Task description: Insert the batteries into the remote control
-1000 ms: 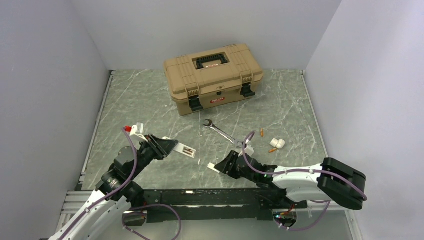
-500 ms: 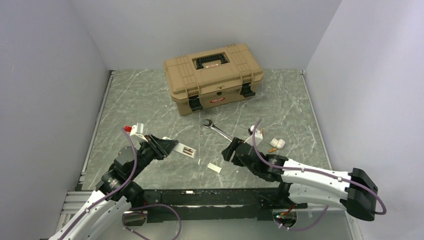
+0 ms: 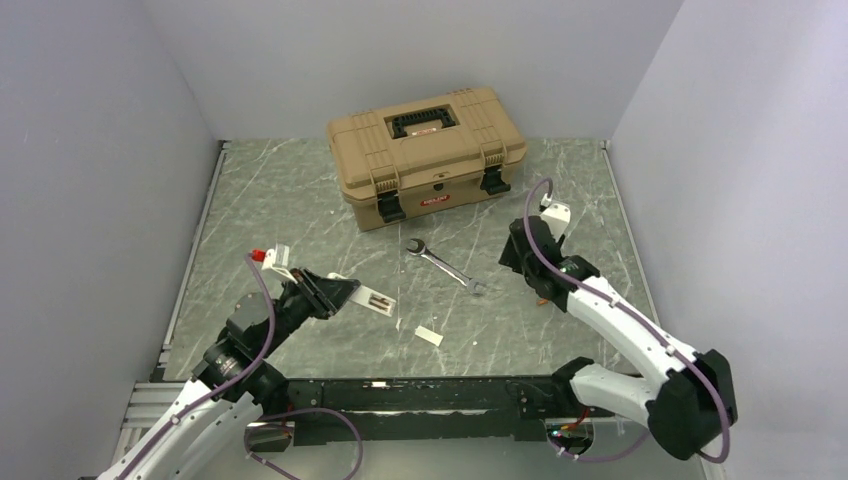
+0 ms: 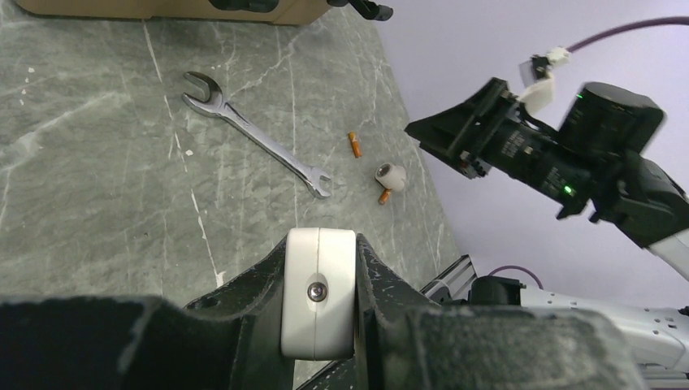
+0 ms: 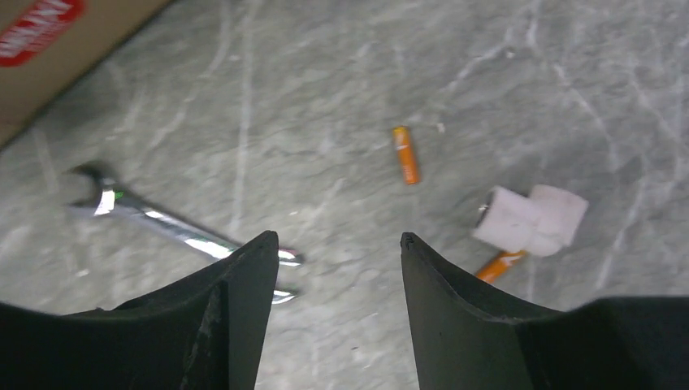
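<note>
You have the remote control [image 3: 377,300] in the left gripper [image 3: 345,292], left of centre in the overhead view. The jaws are clamped on its near end, and the rest of the white bar juts out toward the middle of the table [image 3: 280,200] with the orange-brown recess facing up. In the left wrist view its white end sits tight between the two black fingers. Just below and right of it, not touching, a flat white piece [image 3: 428,336] lies on the marbled surface. The steel wrench [image 3: 445,265] lies slantwise at the centre of the overhead frame, and the tan toolbox [image 3: 425,155] stands behind it in the upper middle with its lid down. Your right gripper [image 5: 335,240] is right of centre in the overhead view, raised off the table. Its jaws stand apart with only bare tabletop between them. In the right wrist view, one orange battery [image 5: 405,154] lies alone above the gap between the fingers. At the right of that frame a white block [image 5: 532,218] rests on the surface, and a second orange battery [image 5: 500,264] pokes out from under its lower edge. The open end of the wrench shows at the lower left, just beside the left-hand finger.
</note>
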{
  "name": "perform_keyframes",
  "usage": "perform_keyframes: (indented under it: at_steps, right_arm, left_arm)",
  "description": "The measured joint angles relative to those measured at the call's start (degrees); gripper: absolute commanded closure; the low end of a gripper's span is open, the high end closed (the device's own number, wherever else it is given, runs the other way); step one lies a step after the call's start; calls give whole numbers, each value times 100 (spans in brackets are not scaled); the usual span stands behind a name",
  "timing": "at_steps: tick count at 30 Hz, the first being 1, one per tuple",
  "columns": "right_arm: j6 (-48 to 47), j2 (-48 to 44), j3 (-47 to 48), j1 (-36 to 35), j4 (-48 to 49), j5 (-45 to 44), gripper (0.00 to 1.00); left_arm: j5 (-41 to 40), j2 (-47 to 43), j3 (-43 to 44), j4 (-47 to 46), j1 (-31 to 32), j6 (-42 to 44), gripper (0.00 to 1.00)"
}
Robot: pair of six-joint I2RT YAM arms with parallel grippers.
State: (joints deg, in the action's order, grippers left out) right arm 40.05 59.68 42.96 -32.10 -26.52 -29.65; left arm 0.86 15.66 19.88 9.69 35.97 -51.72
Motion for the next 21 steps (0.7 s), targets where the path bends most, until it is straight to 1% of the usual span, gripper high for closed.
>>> perform_keyframes:
  at_steps: [4,6,12,16,21]
  right_arm:
    - [-577,560,-81,754,153,356,46]
    - [-776,850,-153,962,269,479,50]
    - [-1145,1480,-245,1338,560,778,56]
    - [-1244,1891,-146,1624,651,1034,57]
    - [-1281,2505,111,1808,708,1316,57]
  left_arm:
    - [85,105,2,-66,-7,9,100]
    - [125,195,2,-66,-24,11,100]
    - [203,245,2,-66,-87,20,100]
    - [258,245,2,-74,-127,11,100]
    - [352,245,-31,-243,-168,-26,100]
